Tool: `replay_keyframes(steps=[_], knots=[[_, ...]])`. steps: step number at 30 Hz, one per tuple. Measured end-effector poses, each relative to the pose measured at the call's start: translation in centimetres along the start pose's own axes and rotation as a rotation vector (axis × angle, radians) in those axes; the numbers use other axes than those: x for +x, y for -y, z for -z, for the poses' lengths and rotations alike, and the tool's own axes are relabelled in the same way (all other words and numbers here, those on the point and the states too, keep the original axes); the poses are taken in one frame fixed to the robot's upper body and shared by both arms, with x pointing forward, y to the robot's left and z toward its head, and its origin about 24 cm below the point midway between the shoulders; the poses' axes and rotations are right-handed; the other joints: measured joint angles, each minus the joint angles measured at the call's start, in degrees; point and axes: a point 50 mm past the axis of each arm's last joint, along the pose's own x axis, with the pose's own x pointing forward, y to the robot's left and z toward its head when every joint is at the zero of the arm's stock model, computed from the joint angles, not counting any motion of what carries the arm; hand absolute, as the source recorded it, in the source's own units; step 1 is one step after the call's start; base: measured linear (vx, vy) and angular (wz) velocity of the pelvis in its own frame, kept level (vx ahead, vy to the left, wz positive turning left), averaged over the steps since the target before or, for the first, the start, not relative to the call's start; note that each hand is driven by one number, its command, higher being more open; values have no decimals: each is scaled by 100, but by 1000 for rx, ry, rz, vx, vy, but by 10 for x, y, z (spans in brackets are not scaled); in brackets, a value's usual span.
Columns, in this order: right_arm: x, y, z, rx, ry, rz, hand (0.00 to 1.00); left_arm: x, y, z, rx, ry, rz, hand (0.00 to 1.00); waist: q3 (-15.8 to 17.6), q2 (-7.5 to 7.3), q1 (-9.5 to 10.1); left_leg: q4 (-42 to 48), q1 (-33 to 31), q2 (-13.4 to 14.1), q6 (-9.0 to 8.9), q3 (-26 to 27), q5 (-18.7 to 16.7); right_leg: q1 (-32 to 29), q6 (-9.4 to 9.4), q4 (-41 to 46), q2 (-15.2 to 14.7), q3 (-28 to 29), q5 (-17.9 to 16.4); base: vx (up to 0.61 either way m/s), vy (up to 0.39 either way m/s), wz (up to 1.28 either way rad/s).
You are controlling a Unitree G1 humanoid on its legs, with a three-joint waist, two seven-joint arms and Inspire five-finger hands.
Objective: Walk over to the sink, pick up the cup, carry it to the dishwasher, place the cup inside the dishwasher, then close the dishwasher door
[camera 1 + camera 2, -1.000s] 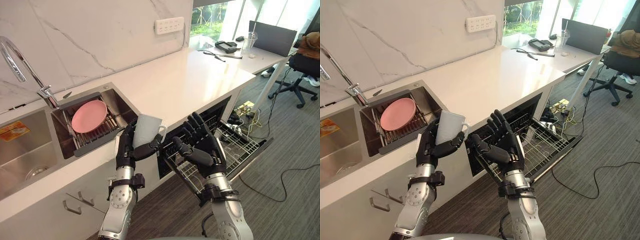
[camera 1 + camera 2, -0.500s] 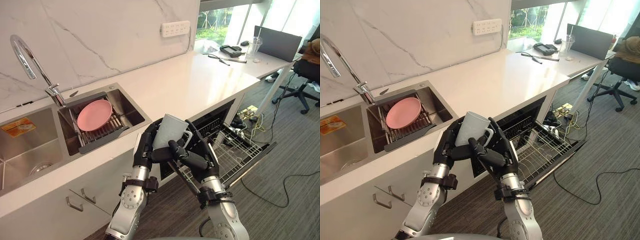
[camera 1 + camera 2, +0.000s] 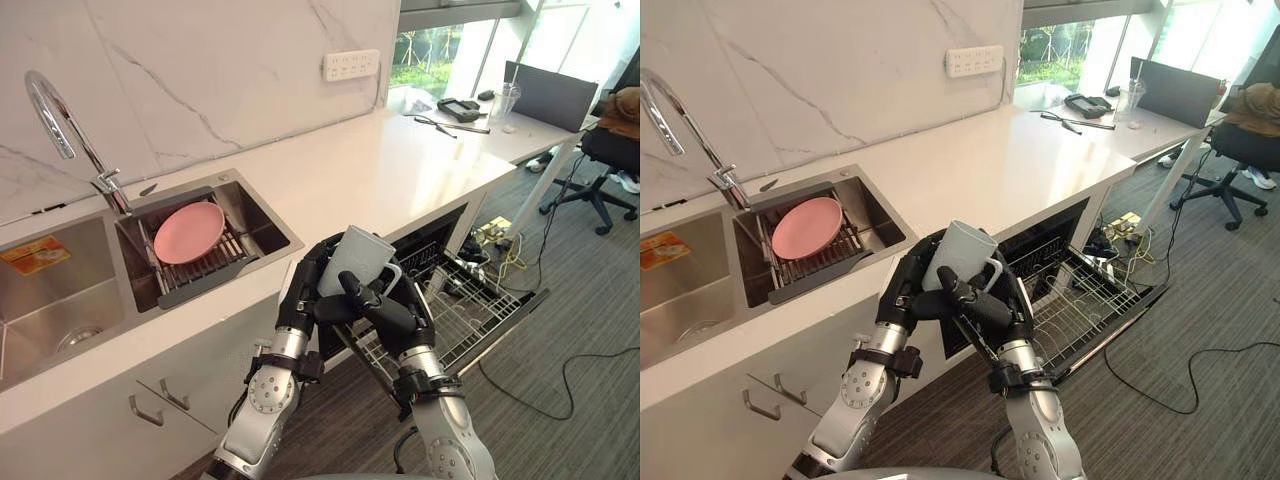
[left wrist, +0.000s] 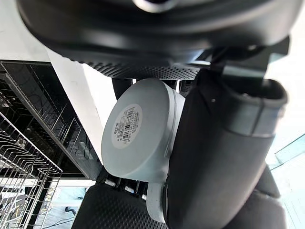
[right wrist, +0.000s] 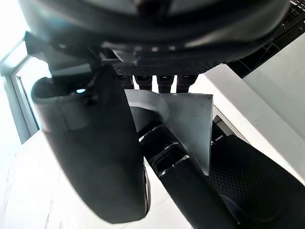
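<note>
I see a white bench (image 3: 380, 170) running along the marble wall, with a steel sink (image 3: 262, 212) sunk in toward its left end. A pink plate (image 3: 190, 232) rests on a dark rack (image 3: 215, 275) inside the sink. Toward the far right end lie a black device (image 3: 458, 103) and a clear tumbler (image 3: 509, 98).

left robot hand (image 3: 303, 292), right robot hand (image 3: 405, 318), curled
</note>
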Motion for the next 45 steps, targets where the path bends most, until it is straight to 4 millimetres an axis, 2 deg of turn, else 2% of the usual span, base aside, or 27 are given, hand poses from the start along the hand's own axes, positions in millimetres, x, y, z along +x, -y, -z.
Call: replay_keyframes(steps=[7,8,21,22,33,45], knots=[[5,1,3,36,-7,4,90,-1,0,2,13,-11,13,30,-37,-53,7,-17,-4,-15,10,-19,26,-2,-3,0,-11,-23,7,-7,-2,1],[5,1,3,37,-11,4,30,-2,-1,3,17,-13,15,30,-42,-59,8,-17,-5,-17,11,-19,27,-3,-4,0,-12,-23,8,0,0,0],[10,4,4,88,-20,37,30,-4,-2,7,27,-8,25,30,-62,-97,15,-36,-49,-28,17,-31,55,-48,-4,0,-20,-34,25,0,0,0],[10,4,4,88,-22,38,30,-5,-2,8,27,-10,25,90,-62,-97,15,-46,-48,-29,15,-32,62,-51,-4,1,-20,-36,26,0,0,0],[10,7,4,88,-19,52,30,-12,-2,11,10,-12,37,90,-56,-106,18,-202,10,-33,8,-37,139,-56,-5,1,-17,-47,26,0,0,0],[20,-2,-1,109,53,34,30,-12,-5,-2,-68,40,5,90,-37,-119,18,-207,14,-16,7,-45,137,-51,-2,-1,-18,-59,24,0,0,0]])
